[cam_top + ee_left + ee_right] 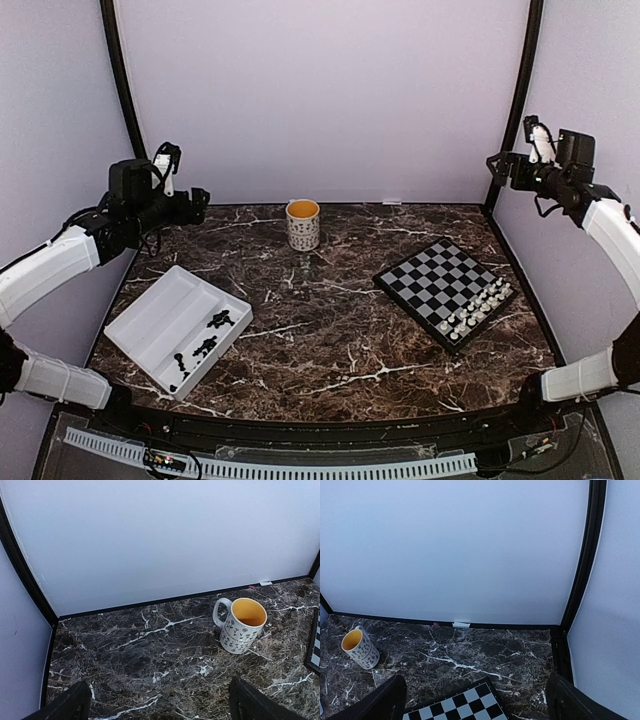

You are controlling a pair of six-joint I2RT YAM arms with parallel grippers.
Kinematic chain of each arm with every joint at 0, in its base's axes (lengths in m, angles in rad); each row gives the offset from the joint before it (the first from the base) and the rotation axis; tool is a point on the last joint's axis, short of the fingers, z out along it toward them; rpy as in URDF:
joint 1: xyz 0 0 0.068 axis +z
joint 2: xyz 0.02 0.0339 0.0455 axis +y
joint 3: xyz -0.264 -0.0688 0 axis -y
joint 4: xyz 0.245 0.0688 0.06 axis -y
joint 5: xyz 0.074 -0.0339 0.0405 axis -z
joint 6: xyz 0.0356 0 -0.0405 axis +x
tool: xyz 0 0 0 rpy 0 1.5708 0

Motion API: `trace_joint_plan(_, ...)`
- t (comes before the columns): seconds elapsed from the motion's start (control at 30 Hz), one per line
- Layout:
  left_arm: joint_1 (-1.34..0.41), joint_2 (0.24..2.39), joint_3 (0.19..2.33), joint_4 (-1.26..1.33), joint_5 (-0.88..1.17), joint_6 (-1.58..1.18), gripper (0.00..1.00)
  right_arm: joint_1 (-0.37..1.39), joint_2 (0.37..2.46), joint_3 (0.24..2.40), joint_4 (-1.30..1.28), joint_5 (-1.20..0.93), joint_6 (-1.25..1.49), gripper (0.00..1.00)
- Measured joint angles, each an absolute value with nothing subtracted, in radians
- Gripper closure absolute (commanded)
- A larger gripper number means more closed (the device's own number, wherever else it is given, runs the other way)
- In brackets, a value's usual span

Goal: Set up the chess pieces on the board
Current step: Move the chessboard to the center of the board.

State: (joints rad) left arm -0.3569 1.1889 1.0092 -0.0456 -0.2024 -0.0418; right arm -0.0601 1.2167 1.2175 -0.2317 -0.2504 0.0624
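Observation:
The board (440,285) lies at the right of the marble table, turned at an angle. White chess pieces (476,308) stand in rows along its near right edge. Several black chess pieces (213,322) lie in the near end of a white tray (160,318) at the left. My left gripper (198,203) hangs high above the table's far left, open and empty, well above the tray. My right gripper (498,166) hangs high at the far right, open and empty, above and behind the board. The right wrist view shows the board's far corner (457,709) between the fingers (387,700).
A white patterned mug (303,223) with a yellow inside stands at the back middle; the mug (243,625) is upright in the left wrist view, right of the left gripper (159,700). Pale walls and black frame posts (582,570) close in the table.

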Motion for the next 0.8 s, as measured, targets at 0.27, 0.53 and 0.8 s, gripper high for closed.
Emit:
trace_joint_plan(0.27,-0.280,1.297,0.953,0.056,-0.086,-0.070,0.08,-0.060,1.390,1.206,-0.226,-0.210,0.030,0.02)
trace_joint_plan(0.53,-0.228,1.380,0.912,0.167,0.104,-0.129,0.03,-0.060,1.710,1.336,-0.322,-0.164,-0.051,0.25)
trace_joint_plan(0.8,-0.228,1.448,0.912,0.218,0.257,-0.184,0.13,-0.060,2.034,1.602,-0.468,-0.073,-0.125,0.61)
